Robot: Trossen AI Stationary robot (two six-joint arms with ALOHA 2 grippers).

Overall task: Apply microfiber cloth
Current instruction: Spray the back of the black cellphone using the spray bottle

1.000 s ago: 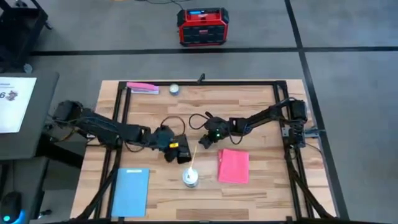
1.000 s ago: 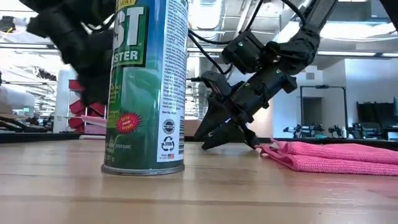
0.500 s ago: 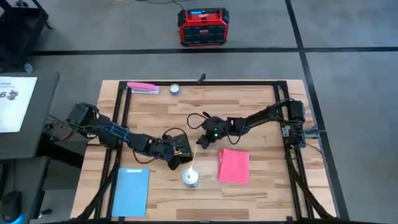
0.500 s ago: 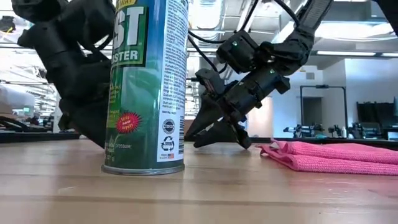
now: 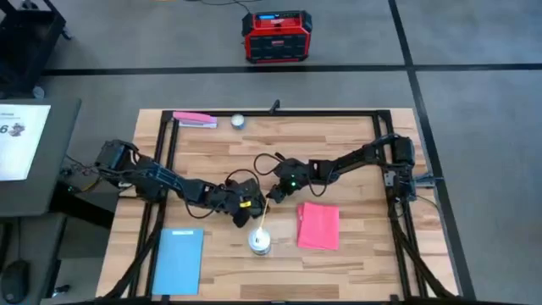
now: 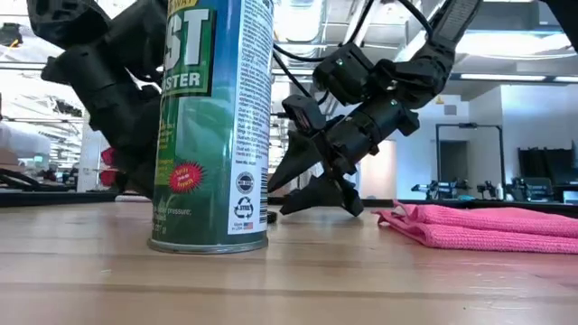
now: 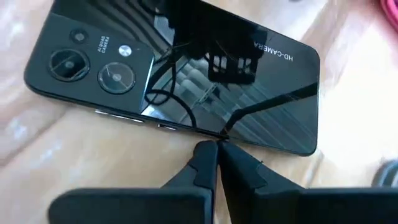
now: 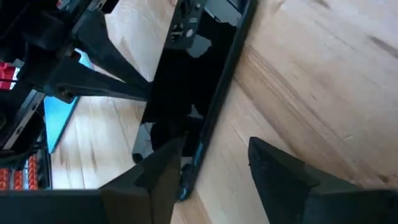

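While both grippers crowd the black phone [image 7: 174, 81], the microfiber cloth [image 5: 318, 225] lies untouched on the bench [image 5: 356, 161] beside the spray can [image 5: 260, 241].
Soft, light, floppy: I'd pinch a folded edge; left gripper [image 7: 217, 152] is pressed together, right gripper [image 8: 214, 168] spread apart.

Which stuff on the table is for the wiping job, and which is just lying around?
For the job:
- microfiber cloth, lying flat, not held
- black phone, between both grippers
- left gripper, shut, at the phone's edge
- right gripper, open over the phone

Just lying about:
- spray can
- light-blue rectangle
- pink strip
- small ball
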